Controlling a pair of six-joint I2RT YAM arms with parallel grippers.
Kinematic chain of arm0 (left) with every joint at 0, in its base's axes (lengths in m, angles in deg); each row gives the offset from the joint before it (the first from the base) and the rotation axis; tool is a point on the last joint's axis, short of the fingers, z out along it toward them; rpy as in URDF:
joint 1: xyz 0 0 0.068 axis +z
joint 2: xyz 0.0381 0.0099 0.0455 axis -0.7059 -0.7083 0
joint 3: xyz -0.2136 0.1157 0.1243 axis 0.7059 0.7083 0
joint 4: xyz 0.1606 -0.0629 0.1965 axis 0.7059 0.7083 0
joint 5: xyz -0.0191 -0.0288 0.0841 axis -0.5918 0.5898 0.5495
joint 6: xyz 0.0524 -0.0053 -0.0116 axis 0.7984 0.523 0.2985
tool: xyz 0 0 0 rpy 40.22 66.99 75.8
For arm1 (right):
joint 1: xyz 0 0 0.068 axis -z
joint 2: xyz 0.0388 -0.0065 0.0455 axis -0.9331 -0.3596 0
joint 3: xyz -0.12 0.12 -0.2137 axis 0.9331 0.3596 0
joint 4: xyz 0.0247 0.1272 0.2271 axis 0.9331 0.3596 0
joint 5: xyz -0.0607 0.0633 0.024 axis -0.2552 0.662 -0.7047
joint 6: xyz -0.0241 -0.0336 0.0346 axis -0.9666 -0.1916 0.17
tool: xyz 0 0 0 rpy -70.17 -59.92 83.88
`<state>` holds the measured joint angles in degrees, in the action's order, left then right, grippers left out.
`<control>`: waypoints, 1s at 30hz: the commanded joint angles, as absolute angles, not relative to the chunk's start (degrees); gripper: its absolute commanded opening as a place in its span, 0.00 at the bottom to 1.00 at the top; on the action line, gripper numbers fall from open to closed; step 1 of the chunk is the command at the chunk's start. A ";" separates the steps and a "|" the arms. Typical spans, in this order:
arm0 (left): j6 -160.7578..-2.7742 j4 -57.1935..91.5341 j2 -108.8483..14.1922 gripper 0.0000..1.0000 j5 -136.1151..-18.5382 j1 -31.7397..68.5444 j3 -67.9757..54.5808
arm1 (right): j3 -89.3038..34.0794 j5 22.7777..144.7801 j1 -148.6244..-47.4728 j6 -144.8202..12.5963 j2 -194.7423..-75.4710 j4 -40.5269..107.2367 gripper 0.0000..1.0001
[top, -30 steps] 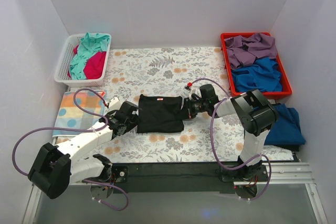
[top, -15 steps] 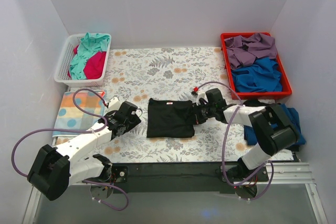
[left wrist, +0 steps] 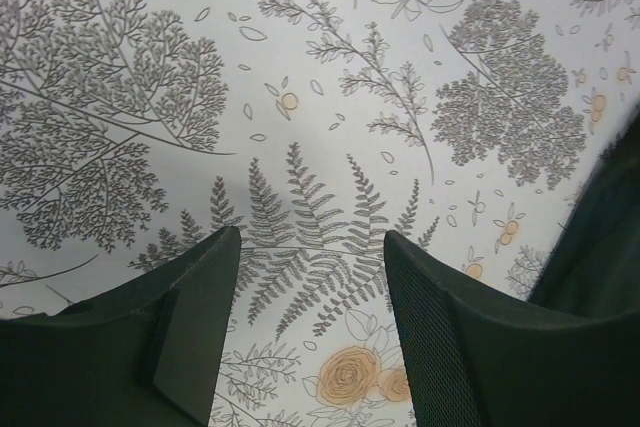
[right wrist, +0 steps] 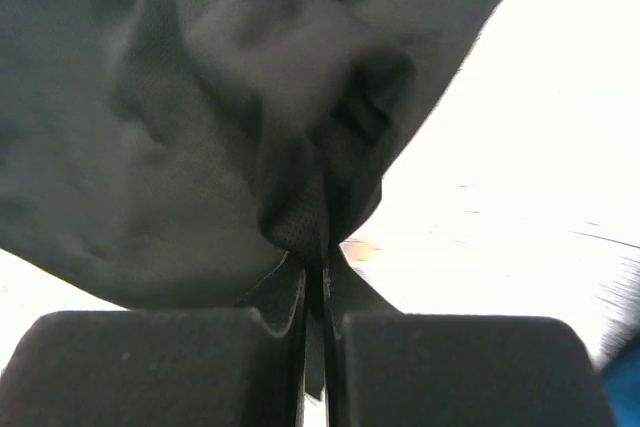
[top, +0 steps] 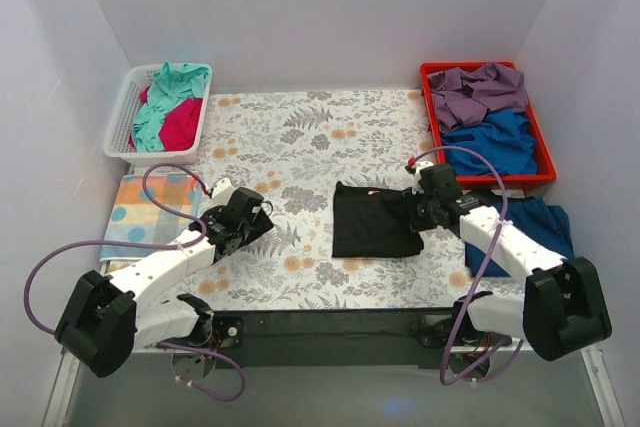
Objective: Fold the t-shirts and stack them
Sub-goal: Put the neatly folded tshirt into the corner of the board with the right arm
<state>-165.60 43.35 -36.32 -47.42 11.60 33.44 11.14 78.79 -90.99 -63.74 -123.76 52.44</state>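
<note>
Sheet: floral table sheet [top: 300, 137] fills mid of top view, grey-orange print.
Black tee: black t-shirt [top: 372, 222] lies folded, roughly square, centre-right on the sheet, flat except the R edge.
Red bin: red bin [top: 497, 179] upper right, purple cloth [top: 480, 87] at the back, blue cloth [top: 490, 142] in front.
Basket: white basket [top: 118, 127] upper left, teal t-shirt [top: 175, 87] over magenta t-shirt [top: 182, 125].
Blue tee: dark blue t-shirt [top: 545, 237] flat at right edge, partly behind my R arm.
Dotted cloth: dotted cloth [top: 140, 212] at left edge, flat.
R jaws: my right gripper [top: 413, 213] is clamped tight on the black tee's R edge. Wrist cam shows cloth pinched in my closed tips [right wrist: 314, 267].
L jaws: my left gripper [top: 265, 224] sits left of centre, well apart from the tee, jaws spread, nothing betw fingers [left wrist: 200, 297], just sheet print below.
</note>
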 commanded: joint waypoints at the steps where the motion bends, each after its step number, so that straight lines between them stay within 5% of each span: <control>1: -163.44 39.41 -35.82 0.58 -49.11 11.94 30.84 | -0.46 67.10 -88.88 -65.54 -121.44 63.68 0.01; 11: -161.24 36.33 -37.13 0.58 -50.17 11.94 29.53 | -9.98 51.99 -80.53 -71.16 -120.38 80.11 0.01; 30: -155.88 31.32 -38.46 0.57 -56.58 11.94 28.82 | -15.26 41.43 -65.50 -71.52 -124.25 86.90 0.01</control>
<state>-157.73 32.51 -40.13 -54.93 11.69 30.84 -13.63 45.59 -68.12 -70.99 -122.16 86.39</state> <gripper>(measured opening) 0.577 0.042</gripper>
